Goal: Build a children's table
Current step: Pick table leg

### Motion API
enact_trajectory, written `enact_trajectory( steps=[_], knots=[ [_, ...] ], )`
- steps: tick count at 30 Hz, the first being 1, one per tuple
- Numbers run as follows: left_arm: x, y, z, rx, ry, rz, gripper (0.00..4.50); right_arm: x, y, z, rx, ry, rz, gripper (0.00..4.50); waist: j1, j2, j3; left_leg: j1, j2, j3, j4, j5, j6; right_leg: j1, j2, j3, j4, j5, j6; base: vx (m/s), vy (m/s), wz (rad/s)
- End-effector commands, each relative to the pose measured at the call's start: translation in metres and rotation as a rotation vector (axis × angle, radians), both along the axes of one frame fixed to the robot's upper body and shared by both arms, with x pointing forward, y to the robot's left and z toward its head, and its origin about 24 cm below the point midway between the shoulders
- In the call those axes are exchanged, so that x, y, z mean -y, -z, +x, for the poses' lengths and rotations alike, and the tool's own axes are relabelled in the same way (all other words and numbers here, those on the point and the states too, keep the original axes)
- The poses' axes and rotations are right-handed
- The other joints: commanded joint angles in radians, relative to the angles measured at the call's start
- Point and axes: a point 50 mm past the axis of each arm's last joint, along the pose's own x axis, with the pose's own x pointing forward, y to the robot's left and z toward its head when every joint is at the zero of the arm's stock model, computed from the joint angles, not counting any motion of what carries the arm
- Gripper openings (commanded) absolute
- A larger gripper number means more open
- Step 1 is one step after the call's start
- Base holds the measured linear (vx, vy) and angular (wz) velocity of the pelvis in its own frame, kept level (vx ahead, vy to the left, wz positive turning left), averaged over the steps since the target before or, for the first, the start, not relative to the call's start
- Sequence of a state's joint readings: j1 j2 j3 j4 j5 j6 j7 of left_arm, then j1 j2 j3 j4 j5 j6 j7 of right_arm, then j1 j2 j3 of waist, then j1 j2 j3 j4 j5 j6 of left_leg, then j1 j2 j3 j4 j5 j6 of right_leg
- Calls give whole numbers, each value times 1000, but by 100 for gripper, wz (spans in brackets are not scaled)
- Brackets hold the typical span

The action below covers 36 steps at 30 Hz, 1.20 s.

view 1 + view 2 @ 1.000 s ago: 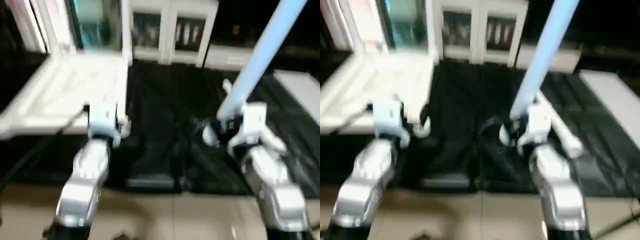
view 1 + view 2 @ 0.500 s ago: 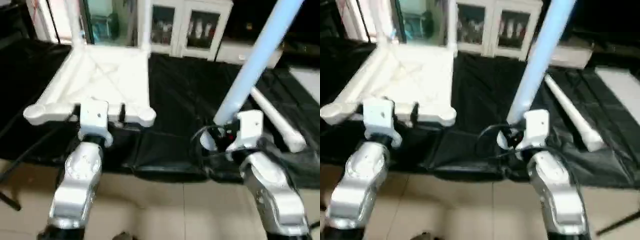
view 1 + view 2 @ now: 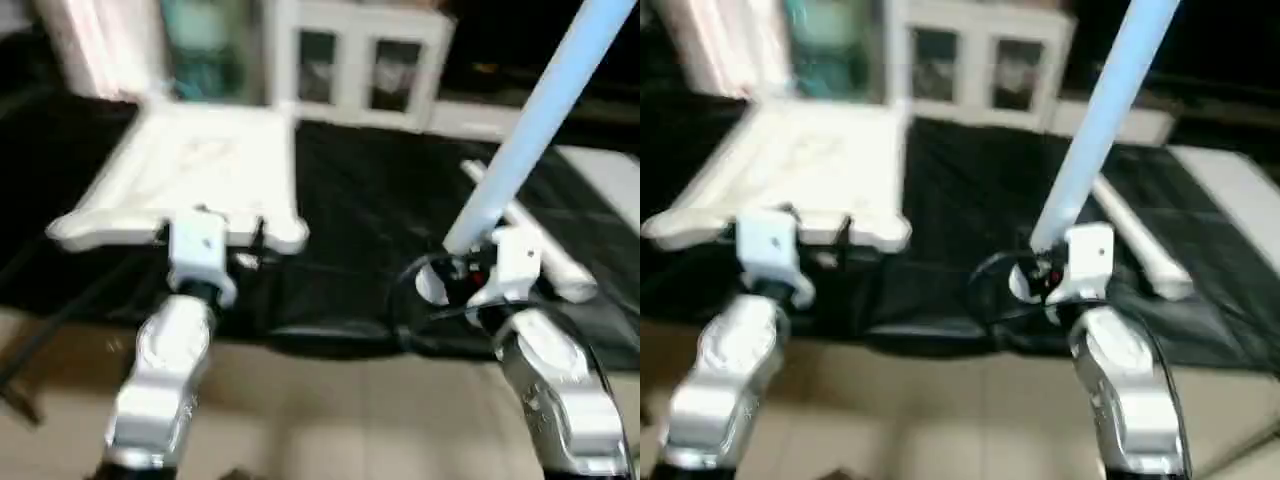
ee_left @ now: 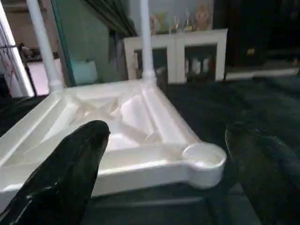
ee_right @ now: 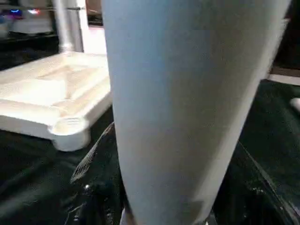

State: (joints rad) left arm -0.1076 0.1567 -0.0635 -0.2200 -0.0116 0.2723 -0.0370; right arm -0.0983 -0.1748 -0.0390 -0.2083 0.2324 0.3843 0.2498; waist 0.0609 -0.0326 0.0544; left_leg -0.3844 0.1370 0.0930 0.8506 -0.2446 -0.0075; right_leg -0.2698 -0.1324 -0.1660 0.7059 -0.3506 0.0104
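The children's table top (image 3: 200, 165) lies upside down at the left of the black sheet, ribs up. Two white legs (image 4: 146, 42) stand in its far corner sockets, and the near right socket (image 4: 202, 157) is empty. My left gripper (image 4: 167, 127) is open just in front of the top's near edge, its black fingers (image 4: 61, 178) wide apart with nothing between them. My right gripper (image 3: 462, 268) is shut on the lower end of a long pale leg (image 3: 540, 110), which leans up and to the right. Another leg (image 3: 530, 240) lies on the sheet behind that gripper.
White cabinets with glass doors (image 3: 360, 65) stand behind the black-sheeted work table (image 3: 360, 200). A white panel (image 3: 610, 170) lies at the far right. The table's front edge (image 3: 330, 335) runs just ahead of my forearms, with tiled floor (image 3: 330, 410) below.
The whole picture has shifted as the camera moved. The right gripper keeps its hold on the leg and the left stays open at the top's near edge.
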Motion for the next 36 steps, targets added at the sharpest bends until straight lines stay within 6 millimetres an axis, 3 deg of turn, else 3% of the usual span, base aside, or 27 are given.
enact_trajectory(
  steps=[1, 2, 3, 4, 8, 9, 10, 11, 12, 13, 15, 17, 18, 19, 20, 23, 24, 25, 26, 27, 28, 29, 30, 31, 33, 34, 36],
  knots=[
    [-1, -7, 2, 29, 6, 25, 445, -4, -7, 6, 29, -3, 40, 187, 12, 4, -31, -9, 60, -7, -109, -241, 29, 78, -170, 52, -241, -736, -146, 52, 50, 75],
    [-1, -7, 2, 29, 6, 25, 445, -4, -7, 6, 29, -3, 40, 187, -11, 31, -42, 88, 75, -9, -184, -320, -20, 29, -75, 59, -206, -604, -164, 52, 50, 75],
    [-1, -7, 3, 29, 6, 24, 445, -3, -7, 7, 25, 1, 52, 187, -46, 71, -60, 178, 139, -112, -316, -423, -18, -55, 59, 28, -26, -190, -150, 40, 57, 44],
    [-1, -7, 3, 29, 11, 22, 445, -3, -7, 7, 26, 0, 47, 187, -60, 59, -64, 194, 150, -127, -317, -307, 84, -135, 68, 60, 49, -35, -19, 94, 69, 12],
    [2, -6, 4, 25, 39, 29, 445, -2, -8, 6, 34, -5, 25, 187, -62, 31, -65, 183, 139, -71, -332, -106, 220, -191, 48, 77, 48, 135, 19, 124, 40, 8],
    [2, -6, 4, 23, 40, 32, 445, -2, -8, 6, 35, -5, 24, 187, -62, 5, -52, 158, 104, -16, -346, -134, 226, -175, 29, 93, -17, 222, -40, 141, -18, 0],
    [3, -6, 5, 22, 40, 35, 445, -2, -8, 5, 36, -7, 21, 187, -47, -44, -56, 128, 37, 33, -330, -287, 183, -97, 4, 150, -110, 127, -73, 141, -72, 9],
    [2, -6, 5, 21, 36, 37, 445, -3, -8, 5, 36, -11, 19, 187, -6, -66, -58, 132, -38, 60, -204, -297, 119, -47, -70, 252, -214, -360, -148, 141, -72, 9],
    [2, -5, 6, 19, 34, 38, 445, -3, -7, 4, 33, -18, 15, 187, 3, -73, -59, 108, -50, 48, -149, -236, 110, -11, -106, 294, -239, -501, -202, 158, -95, 14],
    [2, -5, 6, 18, 34, 40, 445, -4, -6, 3, 31, -24, 14, 187, 28, -58, -66, 27, -32, -4, -110, -85, 42, 50, -112, 308, -209, -455, -271, 165, -43, 3],
    [1, -5, 7, 17, 34, 42, 445, -5, -5, 2, 27, -31, 12, 187, 26, -46, -56, 4, -18, -19, -101, -35, 11, 44, -101, 289, -203, -328, -328, 152, -31, 2],
    [1, -5, 7, 16, 35, 43, 445, -7, -4, 1, 23, -37, 14, 187, 25, -10, -40, 13, 11, -8, -199, 74, 9, 0, -26, 178, -214, -312, -328, 117, 4, 5],
    [1, -5, 7, 16, 36, 45, 445, -7, -4, 1, 24, -37, 13, 187, 23, 16, -39, 32, 29, -3, -248, 60, 13, -10, -4, 140, -214, -352, -288, 105, 66, 7],
    [1, -5, 7, 15, 37, 45, 445, -7, -4, 1, 24, -38, 14, 187, -15, 58, -32, 86, 110, -61, -341, -273, 4, -62, 74, 93, -129, -279, -176, 101, 116, -2],
    [1, -4, 7, 13, 41, 48, 445, -8, -4, 1, 25, -37, 15, 187, -30, 58, -59, 153, 175, -125, -373, -468, 20, -101, 71, 102, -21, -98, -129, 101, 116, -2],
    [1, -4, 7, 8, 48, 55, 445, -8, -4, 1, 26, -34, 14, 187, -44, 53, -58, 178, 138, -112, -355, -362, 228, -155, 50, 101, -5, 82, -36, 131, 64, 4],
    [0, -3, 8, 5, 44, 62, 445, -8, -3, 1, 26, -32, 13, 187, -54, 39, -63, 181, 126, -102, -347, -312, 268, -158, 42, 107, -20, 111, -38, 115, 15, 3],
    [0, -2, 9, 3, 40, 69, 445, -8, -3, 1, 26, -30, 11, 187, -57, 9, -63, 140, 72, -53, -326, -247, 282, -115, 15, 134, -93, 160, -58, 84, -41, 4],
    [-2, -1, 10, -9, 48, 84, 445, -7, -3, 1, 27, -22, 11, 187, -12, -5, -56, 38, -16, 16, -246, -187, 221, -8, -59, 219, -178, 34, -137, 84, -41, 4],
    [-2, 0, 11, -16, 57, 88, 445, -7, -3, 1, 27, -18, 11, 187, -2, -32, -66, 9, -29, 17, -186, -133, 193, 35, -101, 266, -205, -51, -163, 100, -50, 0],
    [-3, 1, 11, -21, 60, 96, 445, -6, -3, 0, 27, -14, 11, 187, 22, -18, -84, -44, -2, -14, -150, 14, 114, 80, -131, 278, -175, 25, -212, 124, -21, -5],
    [-3, 1, 11, -21, 60, 96, 445, -6, -3, 0, 27, -14, 11, 187, 23, -26, -76, -43, 2, -15, -168, 79, 81, 58, -108, 253, -165, 148, -219, 124, -21, -5],
    [-3, 0, 12, -18, 68, 91, 445, -6, -3, 0, 30, -9, 11, 187, 17, -1, -79, -47, 14, -15, -226, 238, 25, 37, -41, 193, -107, 439, -241, 93, -22, -8],
    [-3, -2, 13, -8, 93, 78, 445, -5, -3, -1, 33, -3, 11, 187, 13, 48, -82, -1, 34, -17, -281, 339, 17, -9, 9, 135, -93, 496, -206, 87, 29, -9],
    [-4, -4, 14, -8, 106, 63, 445, -5, -4, -1, 35, 5, 17, 187, 0, 55, -102, 44, 76, -43, -249, 444, 43, -54, 27, 143, -70, 531, -168, 100, 45, -7],
    [-4, -3, 15, -12, 103, 58, 445, -5, -4, -1, 36, 7, 21, 187, -3, 55, -99, 35, 71, -41, -253, 464, 42, -48, 22, 145, -76, 520, -176, 72, 47, 2],
    [-4, -4, 15, -10, 100, 38, 445, -5, -3, -2, 27, 4, 18, 187, -2, 55, -81, 34, 70, -23, -285, 106, 31, -32, 10, 143, -108, 286, -216, 33, 50, 3]
  ],
)
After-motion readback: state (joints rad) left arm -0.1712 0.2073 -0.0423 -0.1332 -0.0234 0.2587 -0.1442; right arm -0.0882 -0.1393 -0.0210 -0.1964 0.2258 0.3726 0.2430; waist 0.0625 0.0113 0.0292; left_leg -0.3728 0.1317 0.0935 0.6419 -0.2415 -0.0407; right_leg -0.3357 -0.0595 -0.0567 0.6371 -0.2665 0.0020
